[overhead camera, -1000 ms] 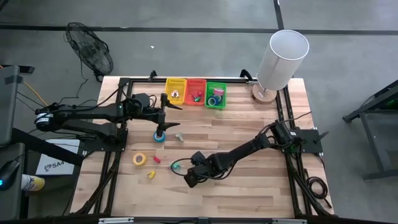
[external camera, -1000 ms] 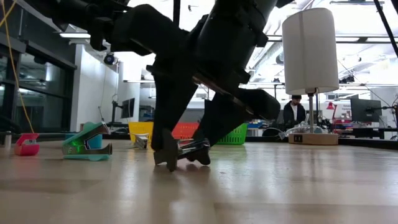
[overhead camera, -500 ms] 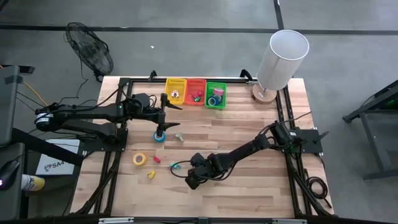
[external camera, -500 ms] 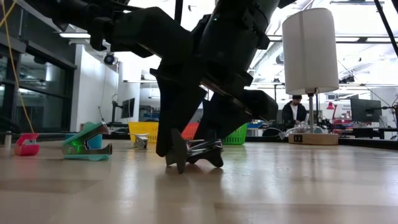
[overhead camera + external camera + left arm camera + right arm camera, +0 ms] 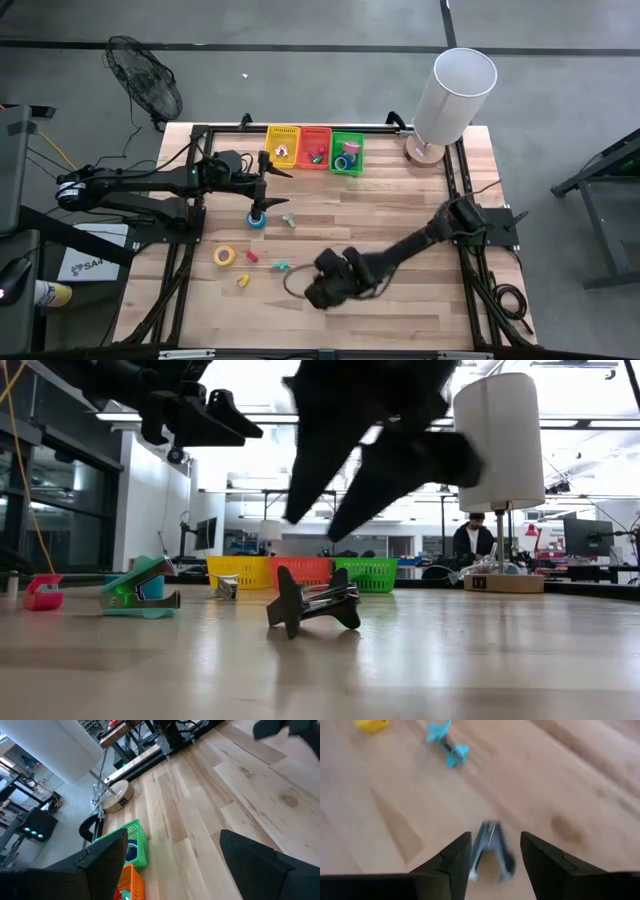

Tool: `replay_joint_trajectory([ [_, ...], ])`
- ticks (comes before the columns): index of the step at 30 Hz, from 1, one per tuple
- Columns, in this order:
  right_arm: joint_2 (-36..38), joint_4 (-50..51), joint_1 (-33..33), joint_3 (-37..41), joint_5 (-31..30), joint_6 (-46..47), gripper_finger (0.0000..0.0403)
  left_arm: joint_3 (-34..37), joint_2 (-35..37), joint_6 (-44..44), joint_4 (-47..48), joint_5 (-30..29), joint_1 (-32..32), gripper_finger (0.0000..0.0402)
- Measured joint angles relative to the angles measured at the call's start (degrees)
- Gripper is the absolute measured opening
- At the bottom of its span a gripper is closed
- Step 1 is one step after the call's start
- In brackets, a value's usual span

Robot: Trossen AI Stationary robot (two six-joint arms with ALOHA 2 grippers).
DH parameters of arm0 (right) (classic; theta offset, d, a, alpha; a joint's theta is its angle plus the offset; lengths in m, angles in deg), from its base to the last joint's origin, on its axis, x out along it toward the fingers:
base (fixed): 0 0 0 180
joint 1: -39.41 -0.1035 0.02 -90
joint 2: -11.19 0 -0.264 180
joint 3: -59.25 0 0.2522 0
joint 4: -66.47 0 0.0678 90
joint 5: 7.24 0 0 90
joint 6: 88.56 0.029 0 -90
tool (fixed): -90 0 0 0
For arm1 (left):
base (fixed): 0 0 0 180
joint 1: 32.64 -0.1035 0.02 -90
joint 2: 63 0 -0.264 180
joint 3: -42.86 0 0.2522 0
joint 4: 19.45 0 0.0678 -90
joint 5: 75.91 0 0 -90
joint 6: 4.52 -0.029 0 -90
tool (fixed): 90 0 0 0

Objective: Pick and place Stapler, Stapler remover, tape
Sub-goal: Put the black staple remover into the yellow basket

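No text reads clearly anywhere (floor sheet [image 5: 88,264] blurred).

a pale wooden desk [image 5: 400,205] of planks carries a white cylinder lamp [image 5: 452,95] on a round wooden base at its far right corner. a black floor fan [image 5: 145,90] stands on the grey floor beyond the desk's far left corner. in the low view a person [image 5: 472,545] sits in the room behind, near monitors.

Right wrist view blurred — dark staple remover [image 5: 491,851] partly hidden by fingers [image 5: 451,860].
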Motion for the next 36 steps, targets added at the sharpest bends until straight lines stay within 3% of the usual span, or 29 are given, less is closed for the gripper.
replay_joint_trajectory([
  [7,0.00,4.29,-7.37,0.01,-11.94,6.47,0.0158,0.00,0.00,0.35,0.52,0.00,0.00,0.0312],
  [21,-0.01,3.91,-11.25,0.00,-17.42,8.39,0.0161,0.00,0.00,1.31,0.67,0.00,0.00,0.0312],
  [25,-0.70,3.87,-10.10,0.00,-12.55,8.89,0.0165,0.00,0.00,1.33,0.67,0.00,0.00,0.0312],
  [29,-2.41,3.10,-9.34,-0.02,-10.08,8.94,0.0196,0.00,0.00,1.36,0.67,0.00,0.00,0.0312],
  [36,-4.90,1.79,-9.05,-0.02,-7.99,8.94,0.0289,0.00,0.00,1.36,0.81,0.20,0.00,0.0312],
])
